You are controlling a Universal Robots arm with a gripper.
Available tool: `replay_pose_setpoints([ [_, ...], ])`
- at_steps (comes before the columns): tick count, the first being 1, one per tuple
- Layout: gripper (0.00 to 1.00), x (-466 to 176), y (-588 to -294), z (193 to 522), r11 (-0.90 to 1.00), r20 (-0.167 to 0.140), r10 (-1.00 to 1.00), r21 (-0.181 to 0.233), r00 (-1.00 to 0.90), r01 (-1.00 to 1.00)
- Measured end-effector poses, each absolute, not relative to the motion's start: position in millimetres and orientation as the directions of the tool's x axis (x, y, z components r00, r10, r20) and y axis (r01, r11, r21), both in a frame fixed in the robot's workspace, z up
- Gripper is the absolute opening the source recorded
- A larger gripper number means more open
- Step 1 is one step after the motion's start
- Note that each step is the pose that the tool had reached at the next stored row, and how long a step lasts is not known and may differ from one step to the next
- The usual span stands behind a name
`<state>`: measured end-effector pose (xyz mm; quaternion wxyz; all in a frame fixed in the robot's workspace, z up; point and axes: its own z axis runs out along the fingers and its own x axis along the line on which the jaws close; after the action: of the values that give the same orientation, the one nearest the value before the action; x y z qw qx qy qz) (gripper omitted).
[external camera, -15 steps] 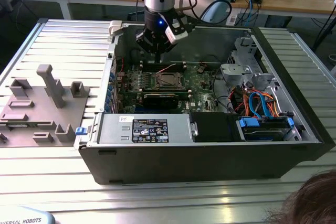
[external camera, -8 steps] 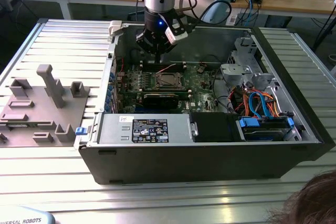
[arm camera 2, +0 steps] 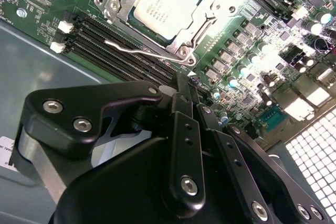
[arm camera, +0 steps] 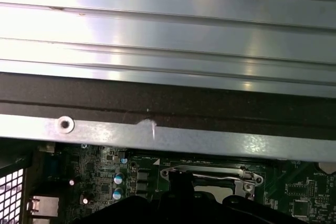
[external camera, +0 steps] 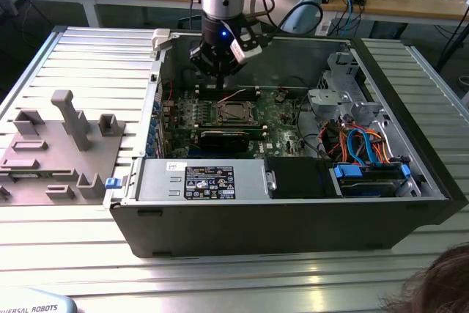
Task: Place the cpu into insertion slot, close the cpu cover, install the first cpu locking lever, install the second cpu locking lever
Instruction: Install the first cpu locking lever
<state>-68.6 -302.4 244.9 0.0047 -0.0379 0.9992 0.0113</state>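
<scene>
Fingers (arm camera 2: 181, 85) are seen pressed together, nothing gripped, just beside the locking lever (arm camera 2: 139, 49). Cpu (arm camera 2: 164, 4) is seated in the insertion slot (external camera: 233, 111), cpu cover (arm camera 2: 207, 11) down. Lever wire is best pushed down, then under its hook.

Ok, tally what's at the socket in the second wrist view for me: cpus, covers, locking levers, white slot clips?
cpu: 1
cpu cover: 1
locking lever that I can make out: 1
white slot clips: 2
Total: 5
</scene>
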Motion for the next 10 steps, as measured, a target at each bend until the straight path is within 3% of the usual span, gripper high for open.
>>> replay_pose_setpoints([
  [10,0.11,-68.6,-302.4,241.2,0.997,-0.010,-0.076,0.022,-0.997,-0.076],
])
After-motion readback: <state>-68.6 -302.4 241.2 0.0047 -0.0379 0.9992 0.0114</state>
